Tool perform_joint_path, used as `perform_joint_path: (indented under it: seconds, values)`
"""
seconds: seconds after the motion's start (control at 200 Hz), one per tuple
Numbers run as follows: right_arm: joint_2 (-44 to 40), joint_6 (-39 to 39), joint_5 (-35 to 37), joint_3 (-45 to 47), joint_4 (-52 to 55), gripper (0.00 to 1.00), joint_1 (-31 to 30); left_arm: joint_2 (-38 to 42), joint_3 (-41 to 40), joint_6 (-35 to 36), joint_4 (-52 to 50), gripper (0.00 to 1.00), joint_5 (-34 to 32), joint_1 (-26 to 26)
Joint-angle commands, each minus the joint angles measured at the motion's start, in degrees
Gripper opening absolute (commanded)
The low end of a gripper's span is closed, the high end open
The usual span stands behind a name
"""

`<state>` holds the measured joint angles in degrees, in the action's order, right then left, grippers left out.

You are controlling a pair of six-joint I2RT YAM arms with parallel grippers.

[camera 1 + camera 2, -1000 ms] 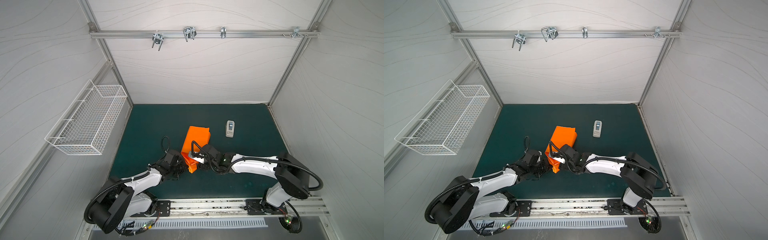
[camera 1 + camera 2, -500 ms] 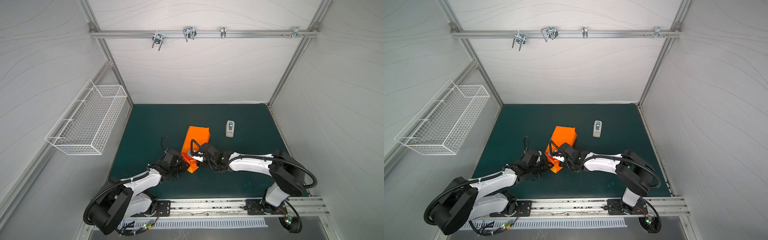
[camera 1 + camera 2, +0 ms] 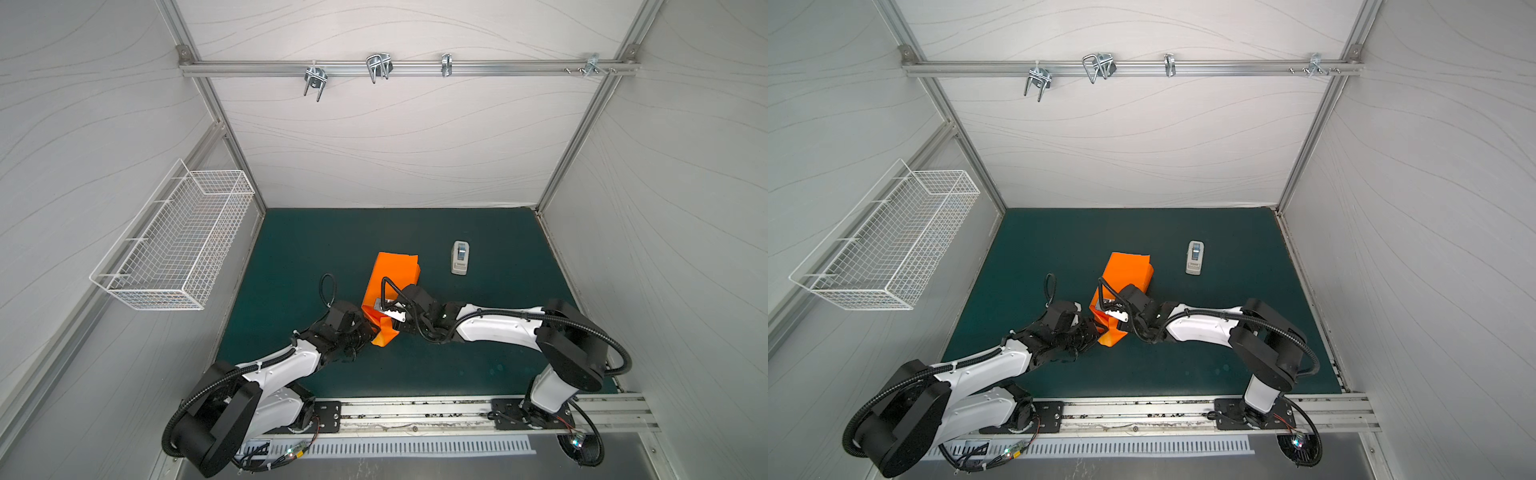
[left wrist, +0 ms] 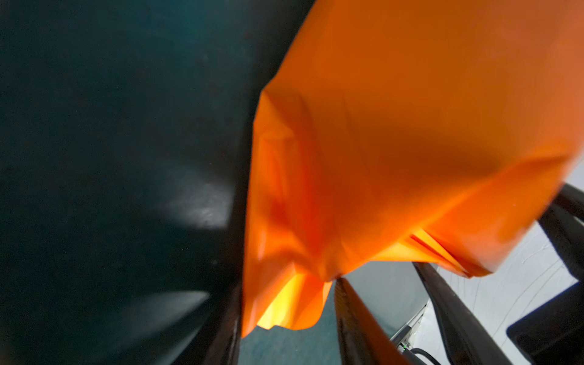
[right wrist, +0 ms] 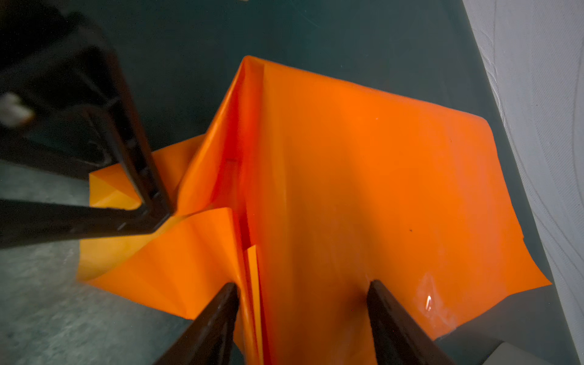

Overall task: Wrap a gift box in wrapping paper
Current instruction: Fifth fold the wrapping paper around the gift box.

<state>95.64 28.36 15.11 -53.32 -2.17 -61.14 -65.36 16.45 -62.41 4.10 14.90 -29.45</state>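
The wrapping paper lay as a folded orange bundle on the green mat, near the tape dispenser but apart from it. The gift box showed in no view and was presumably inside. Both arms met at the bundle's end farthest from the dispenser, so the step looked like closing an end flap. The left gripper stood open, a loose flap hanging unclamped between its fingers. The right gripper was parted too, tips on the paper's top face; whether it pressed down I could not tell. The next move would call for creasing that flap flat and holding it for tape. Only the right wrist view showed the layered fold edges and a glossy patch, perhaps tape; only the top views showed the whole dispenser.
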Motion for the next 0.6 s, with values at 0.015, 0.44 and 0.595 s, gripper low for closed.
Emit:
perform_joint_path:
  seconds: [0.015,0.44,0.595]
  values:
    - [0.88,-0.19,-2.11,0.17,1.46,0.66,0.24,1.62,-2.20,-0.95,-2.03,0.44,-2.46,0.34]
    - [0.91,-0.37,-2.85,0.37,1.26,0.66,0.24,7.00,-2.75,1.57,-3.41,0.51,-4.49,0.63]
    - [1.05,-0.47,-2.91,0.58,0.87,0.66,0.19,10.56,-0.10,5.10,-6.89,0.58,-3.30,0.62]
